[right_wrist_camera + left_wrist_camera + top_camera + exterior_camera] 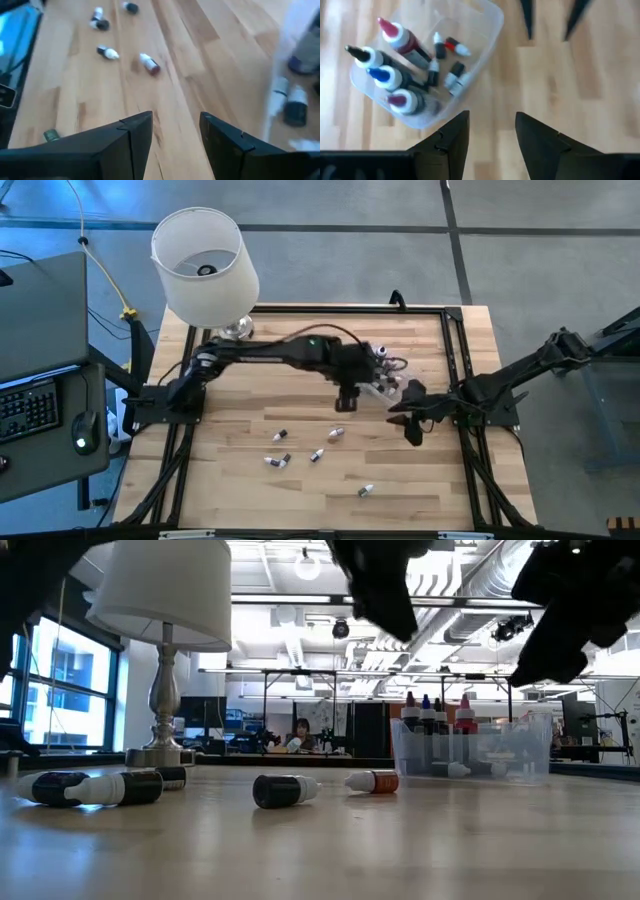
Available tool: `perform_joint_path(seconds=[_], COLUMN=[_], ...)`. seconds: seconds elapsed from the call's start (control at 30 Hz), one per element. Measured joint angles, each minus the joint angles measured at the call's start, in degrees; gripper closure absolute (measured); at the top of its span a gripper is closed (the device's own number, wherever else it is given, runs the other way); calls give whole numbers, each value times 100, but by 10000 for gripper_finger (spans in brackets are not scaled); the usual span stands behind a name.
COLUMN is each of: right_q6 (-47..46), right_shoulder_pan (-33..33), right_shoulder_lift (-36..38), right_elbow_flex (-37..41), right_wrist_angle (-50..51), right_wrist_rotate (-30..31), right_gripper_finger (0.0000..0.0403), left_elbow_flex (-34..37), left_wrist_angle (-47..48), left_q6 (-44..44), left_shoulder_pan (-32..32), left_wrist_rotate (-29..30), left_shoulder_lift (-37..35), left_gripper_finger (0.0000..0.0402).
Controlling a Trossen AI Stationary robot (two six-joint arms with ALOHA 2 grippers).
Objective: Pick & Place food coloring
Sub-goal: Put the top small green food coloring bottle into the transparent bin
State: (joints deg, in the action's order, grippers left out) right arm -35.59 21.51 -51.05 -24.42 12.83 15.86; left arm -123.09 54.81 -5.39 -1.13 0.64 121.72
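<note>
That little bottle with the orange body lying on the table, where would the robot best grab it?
Probably from straight above, with the tool's fingers closing across the orange bottle's round body, not its pointed white cap. It lies on its side, apart from the other bottles, so the middle is widest and has free space around it.

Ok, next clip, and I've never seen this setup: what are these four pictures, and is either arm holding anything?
Two robot arms work at a wooden table. One picture looks straight down, one looks level across the tabletop, and two come from cameras on the arms' wrists. The left gripper hangs open and empty beside a clear tub that already holds some dropper bottles. The right gripper is open and empty too, near the tub's other side. Several small food coloring bottles lie loose on the wood. A lamp stands at the far edge.
</note>
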Motion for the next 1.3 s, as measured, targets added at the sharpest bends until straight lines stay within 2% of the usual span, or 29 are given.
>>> perform_joint_path(seconds=[0.07,0.17,0.27,0.33,0.43,0.53,0.63,0.73,0.9,1.1,1.2,1.3], right_q6=[240,659,1412,1734,1738,1698,2314,2946,2712,2232,1961,1874], right_shoulder_pan=[65,197,428,645,944,1121,1208,1238,1241,1404,1503,1572], right_shoulder_lift=[0,0,-119,-389,-1120,-2068,-3001,-3746,-4429,-4936,-5082,-5180], right_elbow_flex=[265,701,1118,1328,1343,869,137,-606,-1582,-1907,-1828,-1763], right_wrist_angle=[-628,-1874,-3452,-4281,-5001,-5093,-5104,-4767,-3516,-3319,-3208,-3214], right_wrist_rotate=[15,7,-2,-10,41,-4,-356,-894,-1629,-1674,-1664,-1563], right_gripper_finger=[245,245,245,245,245,245,245,245,245,245,245,245], left_elbow_flex=[-98,-110,-136,-113,-105,-44,411,1206,3359,6139,7078,7654], left_wrist_angle=[215,724,1222,1547,1685,1854,1981,1665,227,-2166,-2915,-3293], left_q6=[11,11,11,35,281,525,780,995,1189,1297,1385,1639], left_shoulder_pan=[9,127,291,458,759,1142,1543,1740,1980,1945,1954,1954], left_wrist_rotate=[-293,-601,-528,-309,126,667,1388,1688,1431,1157,1090,994], left_shoulder_lift=[-271,-1053,-1744,-2044,-2382,-2776,-3192,-3592,-4676,-5937,-6327,-6576], left_gripper_finger=[245,245,245,245,245,245,245,245,245,245,245,245])
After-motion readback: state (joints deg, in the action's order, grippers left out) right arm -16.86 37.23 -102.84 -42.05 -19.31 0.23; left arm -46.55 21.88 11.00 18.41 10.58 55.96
